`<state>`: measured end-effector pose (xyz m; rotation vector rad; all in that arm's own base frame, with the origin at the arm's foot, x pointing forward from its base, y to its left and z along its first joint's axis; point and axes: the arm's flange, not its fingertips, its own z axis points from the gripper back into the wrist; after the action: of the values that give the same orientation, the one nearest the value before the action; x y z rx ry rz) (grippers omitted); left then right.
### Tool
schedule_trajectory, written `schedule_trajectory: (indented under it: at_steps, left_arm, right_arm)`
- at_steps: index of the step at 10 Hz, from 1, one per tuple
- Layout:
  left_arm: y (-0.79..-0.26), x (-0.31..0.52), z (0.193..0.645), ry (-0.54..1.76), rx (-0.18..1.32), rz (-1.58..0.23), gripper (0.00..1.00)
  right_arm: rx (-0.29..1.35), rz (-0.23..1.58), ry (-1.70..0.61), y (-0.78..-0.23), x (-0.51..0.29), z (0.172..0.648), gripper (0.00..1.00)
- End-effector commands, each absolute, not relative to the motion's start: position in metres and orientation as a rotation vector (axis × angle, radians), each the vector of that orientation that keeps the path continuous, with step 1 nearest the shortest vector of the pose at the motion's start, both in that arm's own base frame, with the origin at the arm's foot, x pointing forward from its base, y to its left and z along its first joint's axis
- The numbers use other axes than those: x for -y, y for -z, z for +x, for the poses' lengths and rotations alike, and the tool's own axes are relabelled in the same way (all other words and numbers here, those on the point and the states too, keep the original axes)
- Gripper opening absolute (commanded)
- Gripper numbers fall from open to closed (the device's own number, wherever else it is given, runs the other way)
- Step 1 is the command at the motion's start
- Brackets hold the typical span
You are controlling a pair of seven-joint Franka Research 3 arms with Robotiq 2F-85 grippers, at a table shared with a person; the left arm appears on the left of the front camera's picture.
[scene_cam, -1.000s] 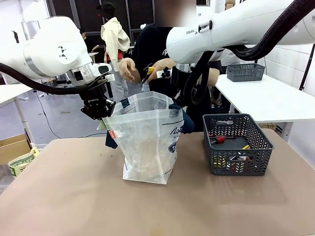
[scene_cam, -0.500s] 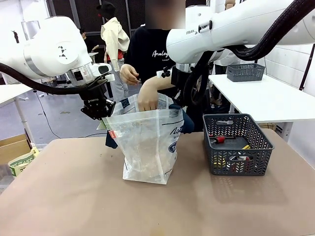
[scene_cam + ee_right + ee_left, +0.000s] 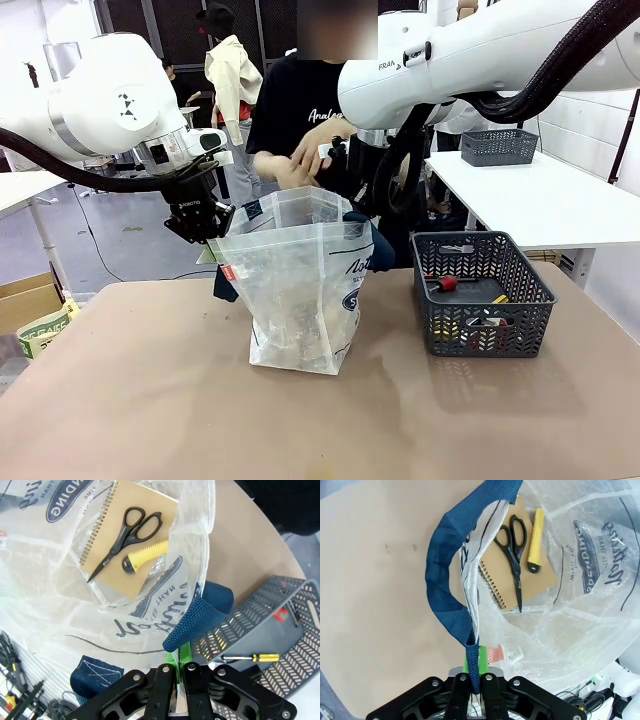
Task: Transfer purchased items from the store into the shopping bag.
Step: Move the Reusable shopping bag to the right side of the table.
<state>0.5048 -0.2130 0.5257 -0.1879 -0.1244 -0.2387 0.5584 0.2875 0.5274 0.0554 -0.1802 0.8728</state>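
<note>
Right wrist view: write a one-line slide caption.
Right pincer shut on a navy handle of the shopping bag, which holds a notebook, scissors and a yellow cutter; grey basket beside it.

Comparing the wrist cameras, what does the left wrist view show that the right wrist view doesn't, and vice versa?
Left wrist, not right: a white machine part in the corner. Right wrist, not left: a dark grey lattice plastic basket with a yellow-handled screwdriver inside. Both: a translucent plastic shopping bag holding a brown spiral notebook, black scissors and a yellow cutter; left gripper and right gripper each shut on a navy blue handle.
</note>
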Motion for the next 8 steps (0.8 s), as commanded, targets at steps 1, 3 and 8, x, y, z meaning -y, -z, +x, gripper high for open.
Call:
schedule_trajectory:
  at_steps: [1,3,8]
  left_arm:
    - [-0.5255,0.2119,0.5053,0.235,0.125,-0.188,0.00]
    - [-0.5255,0.2119,0.5053,0.235,0.125,-0.188,0.00]
    - [-0.5255,0.2119,0.5053,0.235,0.125,-0.188,0.00]
  right_arm:
    - [0.176,0.053,-0.871,-0.5251,-0.2857,0.5587,0.00]
    - [0.176,0.053,-0.871,-0.5251,-0.2857,0.5587,0.00]
    - [0.176,0.053,-0.871,-0.5251,-0.2857,0.5587,0.00]
